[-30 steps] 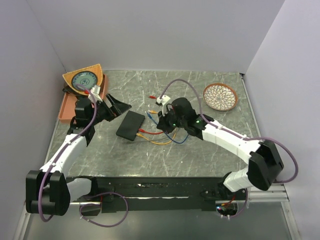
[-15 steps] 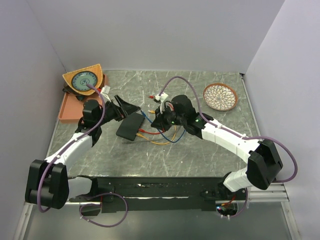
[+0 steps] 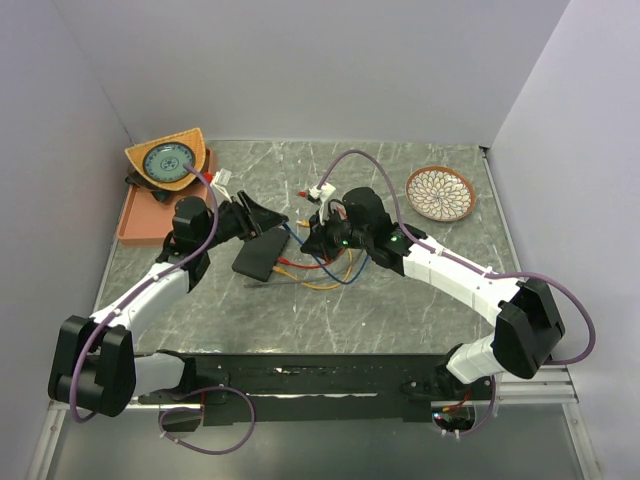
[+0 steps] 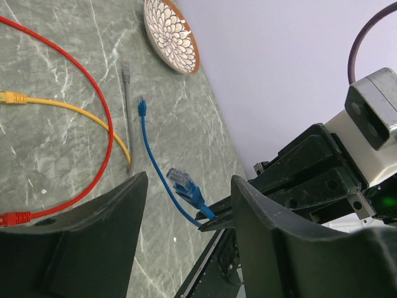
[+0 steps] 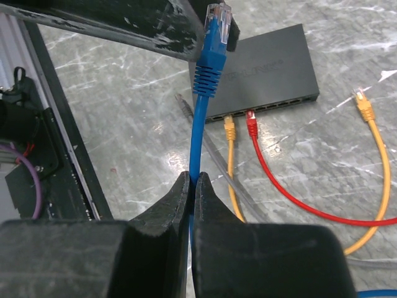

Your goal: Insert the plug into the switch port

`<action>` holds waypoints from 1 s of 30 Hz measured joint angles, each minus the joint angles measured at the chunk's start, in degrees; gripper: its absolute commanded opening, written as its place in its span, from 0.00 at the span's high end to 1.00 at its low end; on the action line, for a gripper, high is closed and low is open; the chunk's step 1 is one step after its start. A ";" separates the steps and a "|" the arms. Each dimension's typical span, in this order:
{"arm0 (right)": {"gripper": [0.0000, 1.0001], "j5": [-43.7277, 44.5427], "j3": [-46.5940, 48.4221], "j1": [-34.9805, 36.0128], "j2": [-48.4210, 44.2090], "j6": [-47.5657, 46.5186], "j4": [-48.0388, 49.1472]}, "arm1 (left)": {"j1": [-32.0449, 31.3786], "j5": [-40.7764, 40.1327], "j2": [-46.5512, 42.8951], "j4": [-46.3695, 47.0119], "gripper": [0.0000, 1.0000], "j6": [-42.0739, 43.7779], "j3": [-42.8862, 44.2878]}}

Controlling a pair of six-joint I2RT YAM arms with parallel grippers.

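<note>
One ribbed blue plug, matte-black switch, seemingly plastic

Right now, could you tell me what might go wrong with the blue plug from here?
1. The right gripper pinches the blue cable well below the blue plug, so the plug may twist if the open left gripper clamps it off-centre.
2. The yellow plug and red plug already fill ports on the switch, and their cables trail in front of that side; the blue cable could snag there.
</note>
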 measured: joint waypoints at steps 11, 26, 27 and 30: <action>1.00 -4.13 0.00 0.00 -0.02 1.49 1.18 | -0.61 -0.59 -0.02 0.11 0.75 0.26 0.00; 0.24 -7.30 1.14 -0.81 0.00 4.94 2.82 | -1.05 -2.27 -2.69 0.85 0.99 0.81 -0.02; 0.23 -8.02 1.22 -1.22 0.00 5.51 3.56 | -1.09 -2.27 -2.80 0.85 0.99 0.92 -0.02; 0.19 -12.20 1.46 -3.93 0.31 9.33 7.50 | -1.46 -2.23 -3.26 0.83 0.99 1.53 -0.02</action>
